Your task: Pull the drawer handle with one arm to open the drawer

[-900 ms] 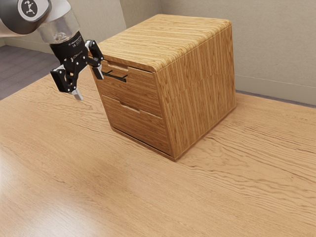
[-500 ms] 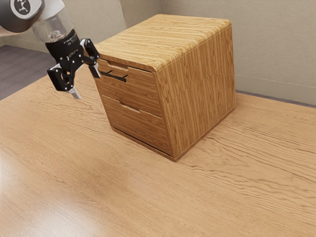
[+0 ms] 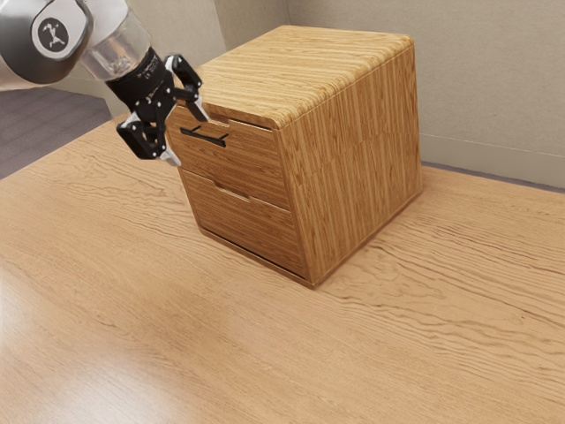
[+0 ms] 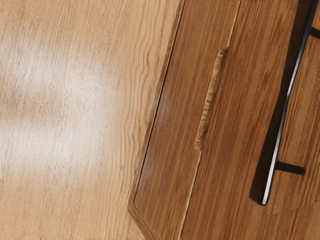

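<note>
A bamboo cabinet [image 3: 353,150] stands on the wooden table with two drawers in its front. The top drawer [image 3: 243,161] carries a thin black bar handle [image 3: 208,136] and looks shut, its front level with the cabinet. My black gripper [image 3: 185,135] is open at the handle's end nearest the exterior view's left. One finger is above the bar and one below, and neither is closed on it. In the wrist view the black handle [image 4: 281,115] runs along the drawer front just ahead of my hand.
The lower drawer [image 3: 243,221] has a wooden lip [image 4: 209,100] in place of a bar. The table [image 3: 265,353] spreads wide in front of the cabinet. A wall [image 3: 494,71] rises behind it.
My gripper has moved toward the exterior view's right and slightly up, from beside the cabinet's corner to the handle's end. It has stayed open. The drawer has not moved.
</note>
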Tool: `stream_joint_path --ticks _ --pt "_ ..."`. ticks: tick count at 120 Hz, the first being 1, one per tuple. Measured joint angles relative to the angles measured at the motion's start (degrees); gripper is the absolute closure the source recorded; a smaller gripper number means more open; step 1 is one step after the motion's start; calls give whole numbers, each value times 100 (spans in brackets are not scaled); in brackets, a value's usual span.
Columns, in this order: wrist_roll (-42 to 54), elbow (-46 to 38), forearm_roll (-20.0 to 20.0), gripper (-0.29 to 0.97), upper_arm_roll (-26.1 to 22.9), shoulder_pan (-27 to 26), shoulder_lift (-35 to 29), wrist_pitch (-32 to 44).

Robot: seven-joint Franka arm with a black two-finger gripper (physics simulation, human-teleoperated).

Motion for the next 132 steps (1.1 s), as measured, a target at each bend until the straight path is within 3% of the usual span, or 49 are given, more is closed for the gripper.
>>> stream_joint_path --ticks 40,66,132 --pt "182 -925 -160 10 383 126 -465 1395" --pt "503 -1720 -159 13 412 -123 -611 2154" --pt "1386 -1860 -215 20 542 -95 -500 3215"
